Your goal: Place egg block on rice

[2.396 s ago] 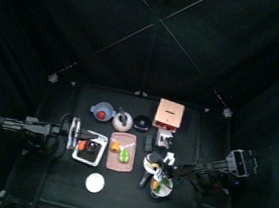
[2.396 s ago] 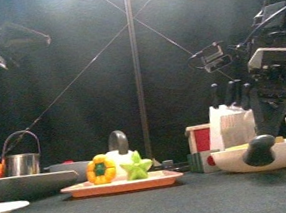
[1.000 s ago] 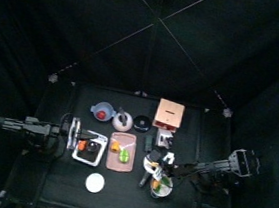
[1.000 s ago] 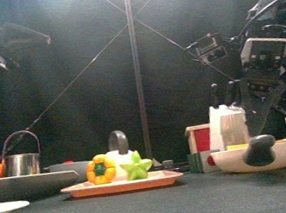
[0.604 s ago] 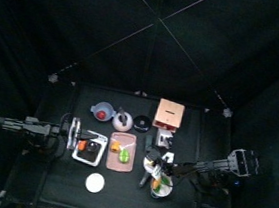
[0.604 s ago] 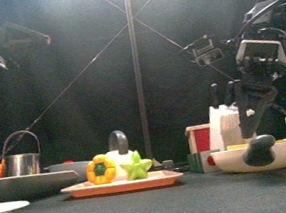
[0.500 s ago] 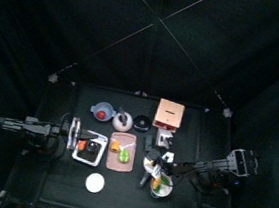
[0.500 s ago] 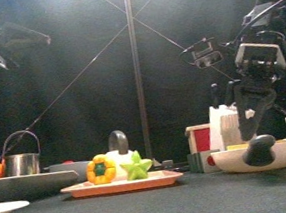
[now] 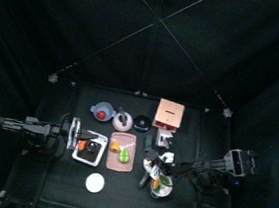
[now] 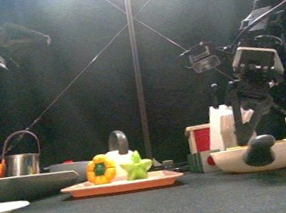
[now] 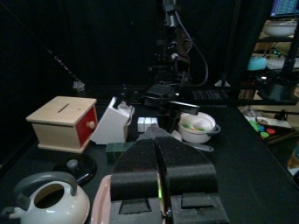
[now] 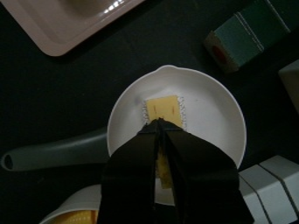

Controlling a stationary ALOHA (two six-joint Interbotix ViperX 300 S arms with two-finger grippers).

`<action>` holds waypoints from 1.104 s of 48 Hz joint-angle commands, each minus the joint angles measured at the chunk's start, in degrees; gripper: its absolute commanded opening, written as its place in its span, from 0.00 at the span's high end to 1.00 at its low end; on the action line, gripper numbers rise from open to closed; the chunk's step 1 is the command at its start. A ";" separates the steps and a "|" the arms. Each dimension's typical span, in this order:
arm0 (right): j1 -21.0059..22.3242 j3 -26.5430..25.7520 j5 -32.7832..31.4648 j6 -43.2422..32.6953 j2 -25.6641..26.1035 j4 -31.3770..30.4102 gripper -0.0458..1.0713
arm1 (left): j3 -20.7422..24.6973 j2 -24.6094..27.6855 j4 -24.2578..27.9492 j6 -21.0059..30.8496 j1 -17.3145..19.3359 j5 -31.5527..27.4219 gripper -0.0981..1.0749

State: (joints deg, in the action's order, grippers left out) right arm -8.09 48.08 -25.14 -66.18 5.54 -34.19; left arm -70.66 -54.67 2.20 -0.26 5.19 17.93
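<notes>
Yellow egg block (image 12: 163, 108) in white pan (image 12: 222, 105)

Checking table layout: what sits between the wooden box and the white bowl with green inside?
A white slanted holder stands between the wooden box and the white bowl; the left wrist view shows it.

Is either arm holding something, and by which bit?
The right gripper has its jaws pinched on the yellow egg block by its near end, above the white pan; the left gripper holds nothing.
</notes>
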 commanded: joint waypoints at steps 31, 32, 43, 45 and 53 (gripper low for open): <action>-0.18 -1.49 0.00 -0.09 9.76 -2.46 0.52 | 0.79 0.09 0.09 -0.09 0.09 0.44 0.91; -0.18 -1.58 0.00 -0.09 9.76 -2.46 0.52 | 0.79 0.09 0.09 0.00 0.09 0.44 0.91; -0.18 -1.41 0.18 -0.09 9.49 -2.46 0.52 | 0.79 0.09 0.09 0.00 0.09 0.44 0.91; -0.18 -1.41 0.18 -0.09 9.32 -2.46 0.52 | 0.79 0.09 0.09 -0.09 0.09 0.44 0.91; 0.00 -2.02 0.18 -0.18 9.23 -2.02 0.52 | 0.70 0.09 0.09 -0.09 0.09 0.53 0.91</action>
State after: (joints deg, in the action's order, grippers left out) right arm -8.17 47.55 -25.22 -66.18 13.97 -36.47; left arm -70.66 -54.67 2.20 -0.26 5.19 17.93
